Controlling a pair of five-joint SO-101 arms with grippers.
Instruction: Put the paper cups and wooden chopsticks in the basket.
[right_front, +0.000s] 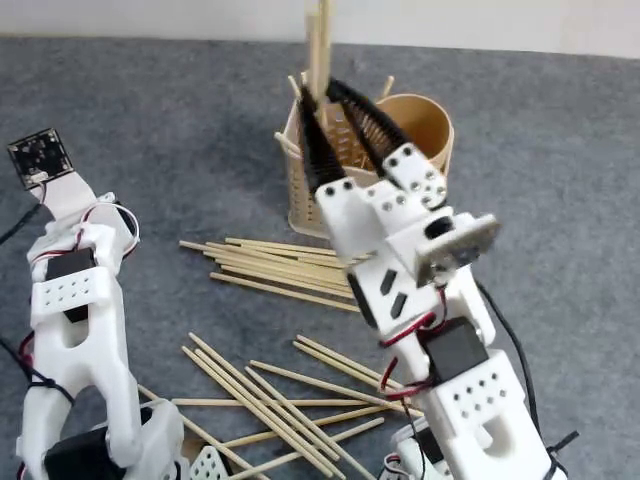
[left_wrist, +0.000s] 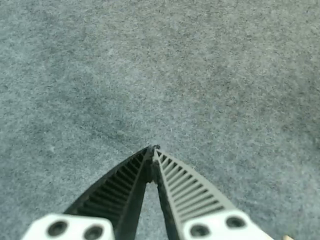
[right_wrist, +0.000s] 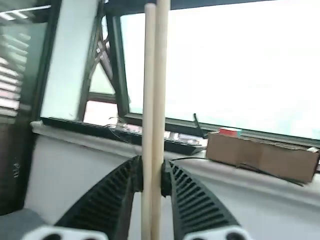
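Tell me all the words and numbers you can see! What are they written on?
There are no words or numbers here that can be read.
The box on the sill: no print shows.
The red and teal thing on top of it: too blurred to read.
The board on one arm: its marks are too small to read.
The basket, cup and chopsticks: no writing.

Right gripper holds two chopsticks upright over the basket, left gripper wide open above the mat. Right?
Not quite. The left gripper is shut, tips together and empty, as the left wrist view shows. The rest stands: the right gripper holds two chopsticks upright over the basket, and the left is above the mat.
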